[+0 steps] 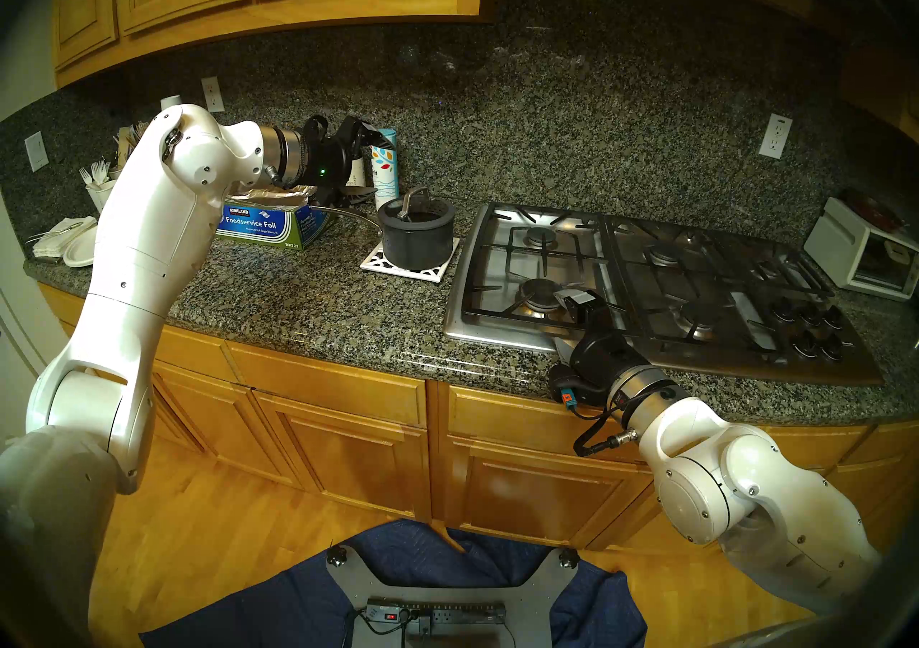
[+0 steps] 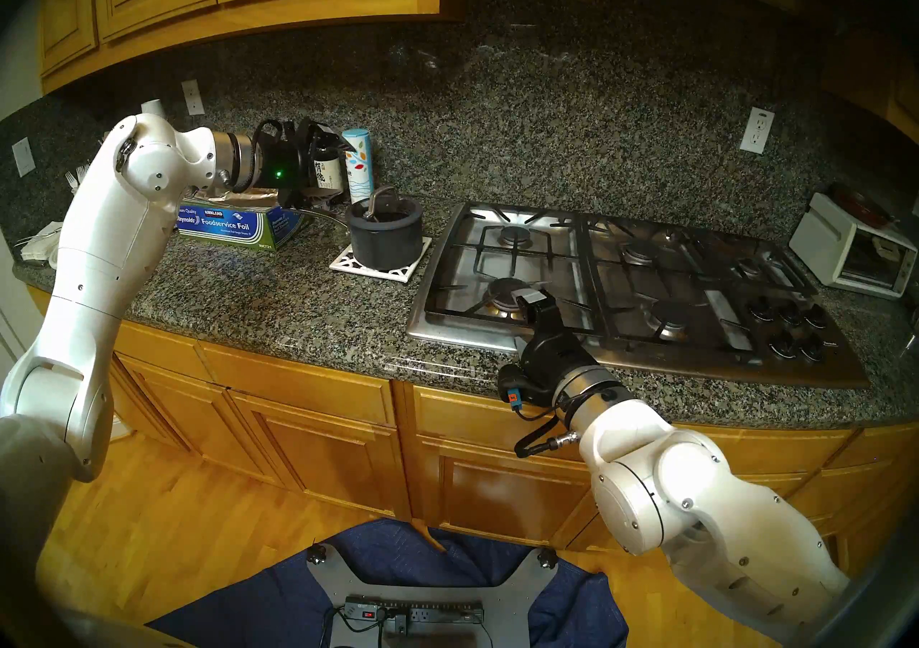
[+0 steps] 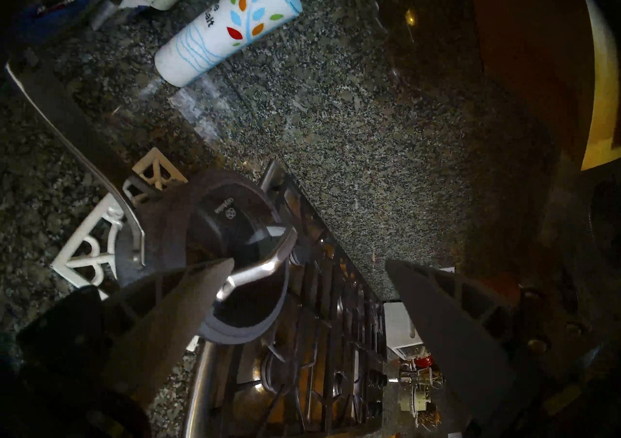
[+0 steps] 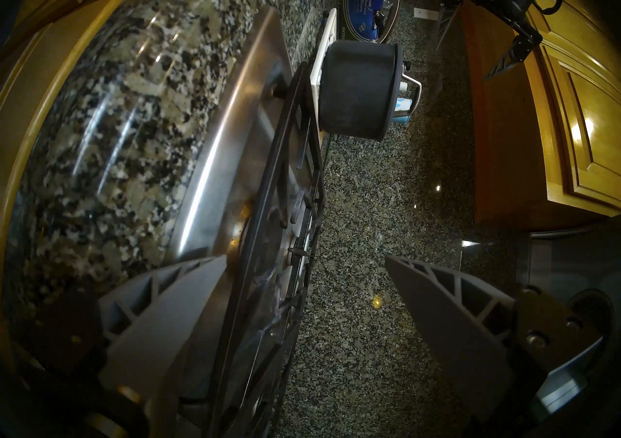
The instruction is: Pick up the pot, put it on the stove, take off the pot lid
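Note:
The dark grey pot [image 1: 415,242] stands on a white trivet [image 1: 385,265] on the counter, just left of the stove [image 1: 475,254]. The pot lid [image 1: 398,209] sits on it, loop handle up. The pot's long silver handle [image 1: 348,212] points left toward a foil box. My left gripper [image 1: 365,165] is open and empty, hovering above and left of the pot; in the left wrist view [image 3: 309,262] the lid's loop handle [image 3: 265,266] lies near the left finger. My right gripper [image 1: 572,299] is open and empty over the stove's front-left burner [image 4: 305,259]; from there the pot [image 4: 356,91] shows side-on.
A blue foil box [image 1: 268,224], a salt canister [image 1: 385,170] and a dark bottle [image 2: 328,170] stand close behind the pot's handle. A white toaster oven [image 1: 865,254] is right of the stove. Cups with forks [image 1: 99,179] and a plate [image 1: 79,249] sit far left.

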Tool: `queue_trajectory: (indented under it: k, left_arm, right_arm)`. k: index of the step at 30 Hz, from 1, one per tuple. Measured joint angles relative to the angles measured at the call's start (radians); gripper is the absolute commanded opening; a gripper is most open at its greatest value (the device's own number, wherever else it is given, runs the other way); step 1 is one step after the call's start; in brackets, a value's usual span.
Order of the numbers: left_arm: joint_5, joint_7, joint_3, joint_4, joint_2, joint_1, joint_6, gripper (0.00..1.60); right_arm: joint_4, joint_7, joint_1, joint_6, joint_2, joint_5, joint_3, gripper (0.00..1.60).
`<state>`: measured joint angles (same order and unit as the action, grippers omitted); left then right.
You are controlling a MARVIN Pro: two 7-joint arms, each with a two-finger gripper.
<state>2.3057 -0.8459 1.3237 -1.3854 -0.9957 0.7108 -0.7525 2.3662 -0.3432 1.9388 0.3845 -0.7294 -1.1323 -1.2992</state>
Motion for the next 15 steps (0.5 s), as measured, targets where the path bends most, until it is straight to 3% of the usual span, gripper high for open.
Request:
queue_trajectory:
  k: [15]
  left_arm:
    - [-0.047, 0.04, 0.04, 0.014, -0.016, 0.054, 0.086, 1.6]
  right_arm:
    - [0.0, 0.0, 0.0, 0.0, 0.0, 0.0, 0.0, 1.6]
